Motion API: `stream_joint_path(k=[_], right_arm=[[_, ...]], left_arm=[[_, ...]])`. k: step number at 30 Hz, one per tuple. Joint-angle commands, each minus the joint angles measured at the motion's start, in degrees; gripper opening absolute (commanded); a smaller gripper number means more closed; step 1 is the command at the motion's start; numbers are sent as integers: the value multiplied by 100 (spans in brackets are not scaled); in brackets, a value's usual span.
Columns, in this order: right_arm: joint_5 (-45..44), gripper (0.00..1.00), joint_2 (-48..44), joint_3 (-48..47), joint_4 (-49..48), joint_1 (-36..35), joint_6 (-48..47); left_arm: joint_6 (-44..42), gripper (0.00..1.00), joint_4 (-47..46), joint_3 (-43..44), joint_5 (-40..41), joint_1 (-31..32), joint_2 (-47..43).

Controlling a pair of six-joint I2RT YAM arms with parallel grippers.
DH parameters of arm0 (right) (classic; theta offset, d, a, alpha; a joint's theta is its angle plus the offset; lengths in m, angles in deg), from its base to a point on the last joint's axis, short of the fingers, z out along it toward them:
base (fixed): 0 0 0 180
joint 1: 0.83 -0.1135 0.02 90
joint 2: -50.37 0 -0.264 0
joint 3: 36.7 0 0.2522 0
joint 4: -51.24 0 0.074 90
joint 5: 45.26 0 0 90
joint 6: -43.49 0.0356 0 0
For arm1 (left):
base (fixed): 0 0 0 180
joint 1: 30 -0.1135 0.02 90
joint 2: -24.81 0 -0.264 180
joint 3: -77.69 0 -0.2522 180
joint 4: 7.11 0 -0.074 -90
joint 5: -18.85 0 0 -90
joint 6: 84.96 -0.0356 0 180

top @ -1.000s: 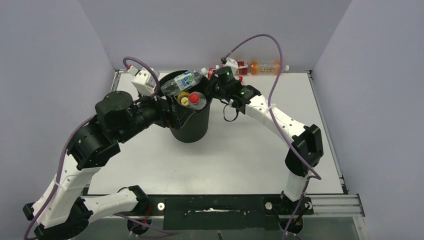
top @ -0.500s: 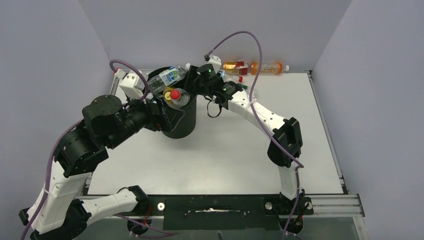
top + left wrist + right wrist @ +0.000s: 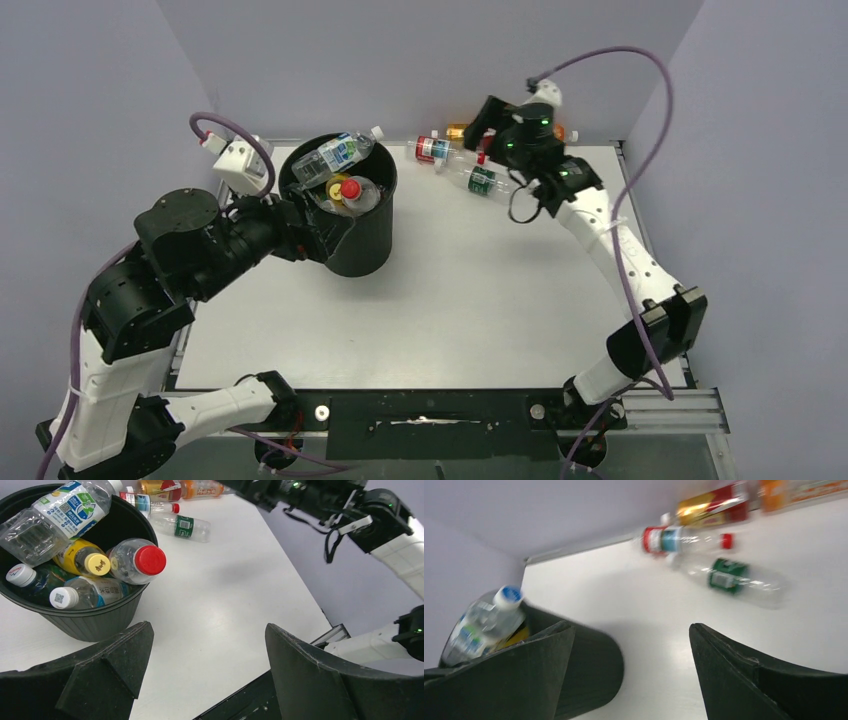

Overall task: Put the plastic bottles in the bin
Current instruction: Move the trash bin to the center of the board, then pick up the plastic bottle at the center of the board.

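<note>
The bin (image 3: 362, 245) stands toward the far left corner of the table (image 3: 500, 300), filled to its rim with plastic bottles. A clear bottle with a blue-and-green label (image 3: 55, 515) lies slanted across the top, its capped end poking out past the bin's far rim. Under it I see a red-capped bottle (image 3: 137, 562), a yellow-capped bottle (image 3: 85, 560) and two white-capped bottles (image 3: 64, 597), with their bodies mostly buried. Anything deeper is hidden.

Four more bottles lie on their sides near the table's far edge, to the right of the bin and apart from it. A green-labelled bottle (image 3: 480, 180) is nearest me, with a red-and-blue-labelled bottle (image 3: 433, 148) just beside it. A yellow-and-red bottle (image 3: 711, 505) and an orange bottle (image 3: 799, 487) lie along the far edge itself. From above, my right wrist covers most of those last two. My right wrist view is smeared, and it cuts off the orange one at the top.

My left gripper (image 3: 208, 627) sits at the bin's near left side, fingers spread wide with nothing between them. From above, the black fingers merge with the black wall, so they may be touching it; I cannot tell. My right gripper (image 3: 631, 627) hovers over the far edge by the lying bottles, fingers apart and empty.
</note>
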Motion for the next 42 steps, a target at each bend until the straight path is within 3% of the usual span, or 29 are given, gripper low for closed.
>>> stream_joint_path(k=[1, 9, 19, 27, 33, 42], right_arm=[[920, 88, -258, 723, -582, 1297, -302], [2071, 88, 556, 1064, -1500, 2493, -973], [2765, 88, 2022, 683, -2515, 3050, -879], [3290, 88, 3123, 22, -3080, 3048, -864], [3438, 87, 3583, -272, -2987, 2957, -955], [3332, 77, 3143, 398, -2825, 2465, -1411]], left_arm=[[26, 83, 51, 116, 208, -13, 132], [182, 89, 231, -221, 211, -18, 83], [368, 90, 503, -122, 408, -18, 222], [376, 90, 648, 169, 319, -19, 480], [389, 90, 511, 15, 219, -20, 505], [365, 90, 100, -421, 42, -18, 411]])
